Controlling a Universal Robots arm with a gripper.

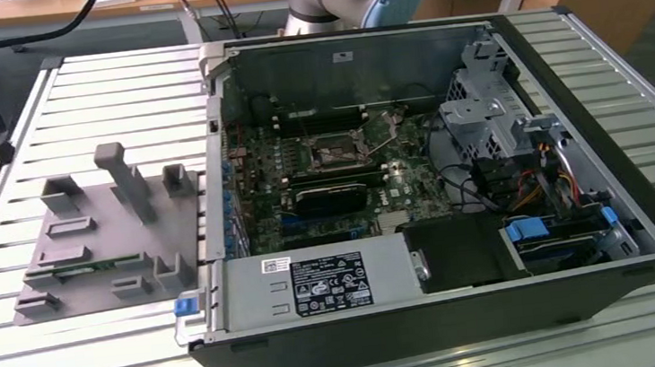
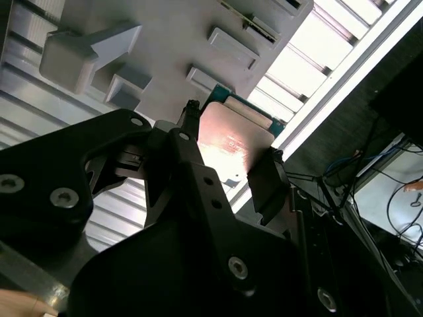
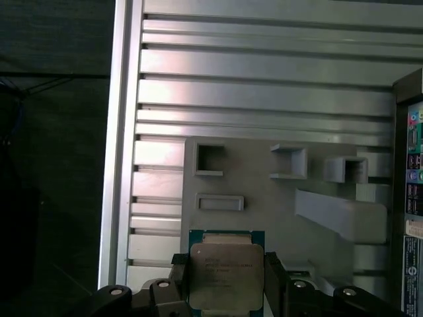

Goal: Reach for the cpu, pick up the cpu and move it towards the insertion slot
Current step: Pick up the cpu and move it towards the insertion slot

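The cpu (image 3: 225, 264), a flat square chip with a shiny metal top and a green rim, sits between my gripper's (image 3: 226, 281) two black fingers in both wrist views. The fingers (image 2: 268, 178) press against its opposite edges, so the gripper (image 2: 228, 155) is shut on the cpu (image 2: 231, 135). The chip hangs to the left of the grey tray (image 3: 264, 211) in the exterior view. The insertion slot (image 1: 334, 153), a silvery frame around a dark centre with a thin lever (image 1: 387, 133), lies on the motherboard inside the open computer case in the exterior view.
The grey tray (image 1: 94, 260) with its posts (image 1: 123, 181) and blocks lies on the slatted metal table (image 1: 114, 87), at the exterior view's left of the case. Inside the case are a long black card (image 1: 326, 197), a power supply (image 1: 325, 283) and a drive cage (image 1: 490, 123).
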